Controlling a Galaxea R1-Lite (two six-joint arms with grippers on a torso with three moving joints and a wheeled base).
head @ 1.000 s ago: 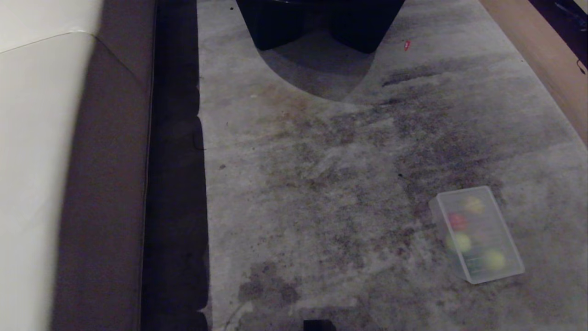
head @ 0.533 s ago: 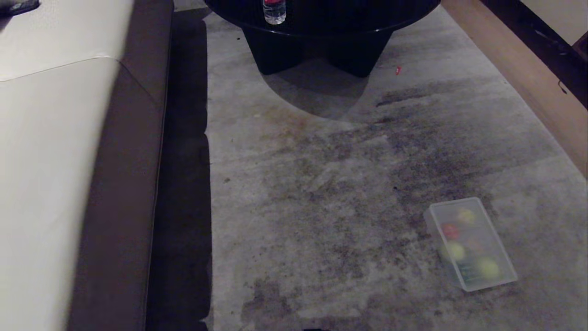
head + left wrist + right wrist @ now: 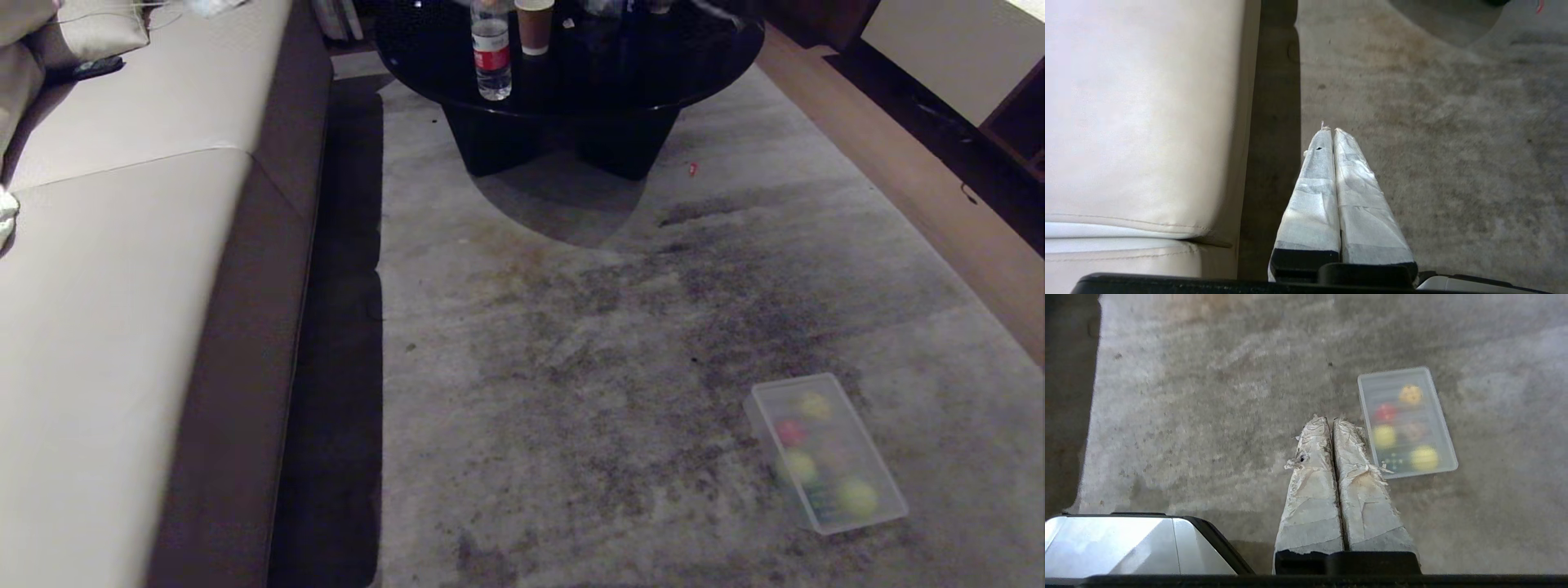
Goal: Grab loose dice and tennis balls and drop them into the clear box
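box on the rug, filled

the clear box [image 3: 824, 452] lies flat on the grey rug, set at a slant. inside lie two tennis balls [image 3: 1424, 457], yellow-green, and the dice [image 3: 1410, 394]: a yellow one at the far end, a red one beside it, a brownish one blurred.

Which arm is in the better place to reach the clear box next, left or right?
Probably the right. The clear box lies just past the right gripper, while the left gripper hangs by the sofa.
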